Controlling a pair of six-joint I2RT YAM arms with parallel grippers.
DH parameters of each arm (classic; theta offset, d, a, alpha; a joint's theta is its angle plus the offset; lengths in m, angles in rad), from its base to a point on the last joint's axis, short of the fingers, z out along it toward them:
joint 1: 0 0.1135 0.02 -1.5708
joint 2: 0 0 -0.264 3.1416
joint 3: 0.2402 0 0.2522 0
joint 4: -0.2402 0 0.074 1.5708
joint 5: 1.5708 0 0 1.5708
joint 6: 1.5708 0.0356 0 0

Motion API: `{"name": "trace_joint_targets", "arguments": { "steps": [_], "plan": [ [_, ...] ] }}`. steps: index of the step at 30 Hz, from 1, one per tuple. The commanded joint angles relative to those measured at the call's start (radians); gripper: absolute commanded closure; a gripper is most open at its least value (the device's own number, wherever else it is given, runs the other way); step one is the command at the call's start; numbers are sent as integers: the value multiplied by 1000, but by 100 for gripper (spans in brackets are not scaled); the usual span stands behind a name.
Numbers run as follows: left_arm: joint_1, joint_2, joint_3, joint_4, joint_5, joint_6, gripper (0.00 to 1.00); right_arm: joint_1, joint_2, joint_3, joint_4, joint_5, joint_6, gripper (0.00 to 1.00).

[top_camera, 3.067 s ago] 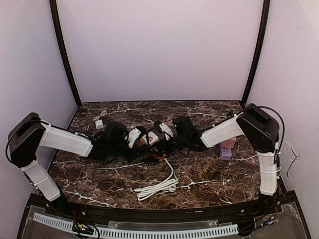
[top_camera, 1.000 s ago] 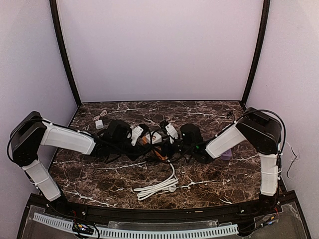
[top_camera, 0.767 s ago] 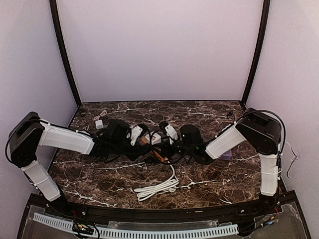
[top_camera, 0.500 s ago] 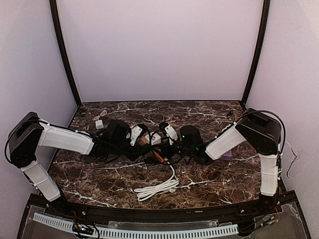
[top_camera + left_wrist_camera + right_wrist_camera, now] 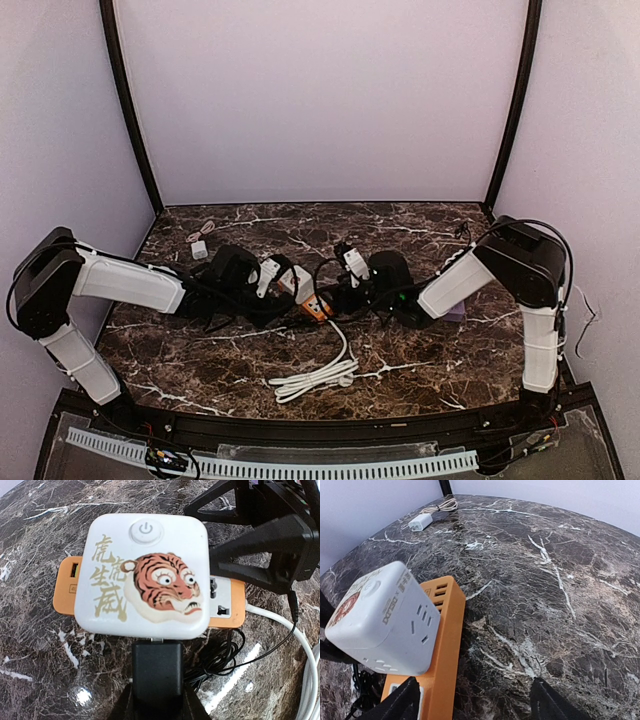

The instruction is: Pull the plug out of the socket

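Centre of the marble table (image 5: 420, 360), seen from where I stand: both arms reach in low toward the socket block, L from one side, R from the other.

L gripper (image 5: 156, 704) is clamped tight on the black plug (image 5: 156, 667), fingers pinching its rear end. The plug's front end sits flush against the near side of the white cube socket (image 5: 145, 575), the one w/ the tiger face and a round power button on top. Whether the prongs are in or out I can't tell from the L wrist view.

The cube sits against the face of an orange strip (image 5: 67, 587), which sticks out past it on both sides. A white cable (image 5: 318, 375) runs from the strip's end to a loose coil nearer the arm bases. A thin black cord (image 5: 220, 652) lies tangled on the marble just beside the plug.

R gripper (image 5: 475, 692) has its jaws spread wide w/ nothing between them, only bare marble. It hangs just to the R of the socket, apart from cube and strip, both of which show at the L of its wrist view.

Far back L corner: a small white charger (image 5: 420, 521) w/ its bundled lead, well apart from the rest.
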Motion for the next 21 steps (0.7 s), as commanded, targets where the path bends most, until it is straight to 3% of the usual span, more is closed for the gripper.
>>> {"name": "trace_joint_targets", "arguments": {
  "steps": [1,10,21],
  "plan": [
    [-7,10,6,-82,13,-5,99,9,-37,-46,77,-78,2,21],
    [-9,47,51,-81,27,-3,99,57,-115,-47,108,-108,-39,12],
    [-13,47,63,-81,35,-1,99,67,-38,69,44,-47,-60,12]
  ]
}}
